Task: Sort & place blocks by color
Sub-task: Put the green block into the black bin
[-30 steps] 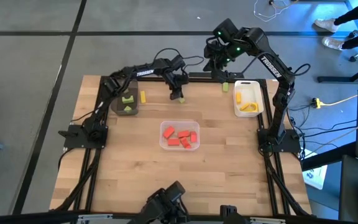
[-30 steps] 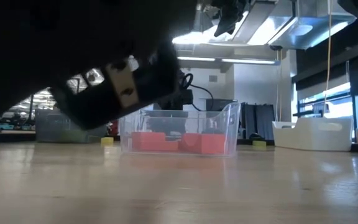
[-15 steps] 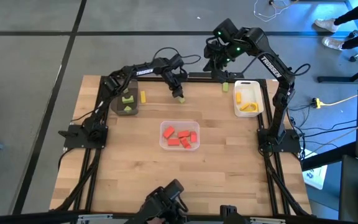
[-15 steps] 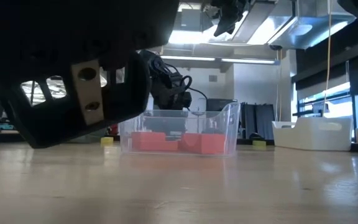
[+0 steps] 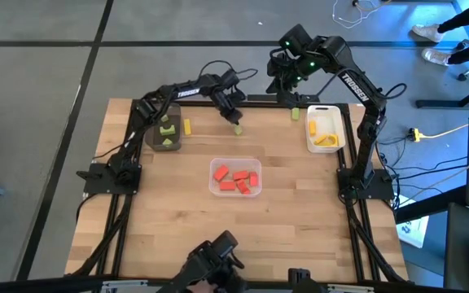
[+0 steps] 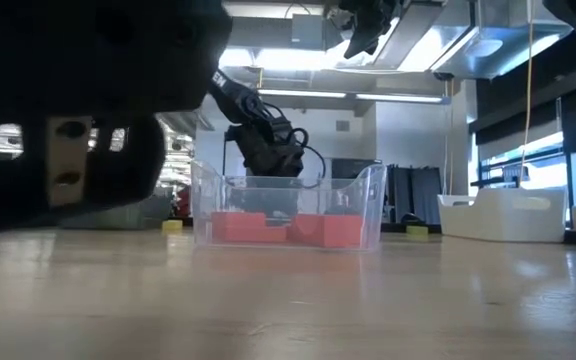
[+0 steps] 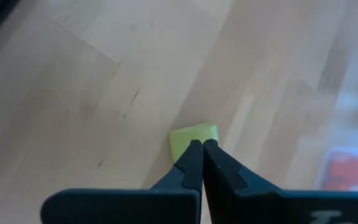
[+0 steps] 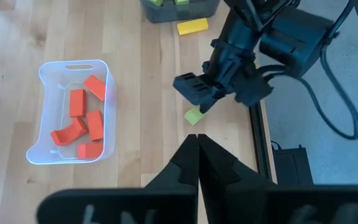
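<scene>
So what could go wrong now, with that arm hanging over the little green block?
The left gripper hangs over the small light green block with its fingers shut, so coming down now might just knock the block away. A small yellow block lies loose beside the dark grey tray and could get bumped on the way there. The right gripper, shut, waits high at the table's far edge.

Bright, even overhead light — ceiling fixtures (image 6: 368,97) glare white in the low view. A dark blurred shape (image 6: 68,110) fills its near side. Beyond the left gripper (image 7: 197,149), the wood (image 7: 92,93) goes soft — shadows faint.
</scene>
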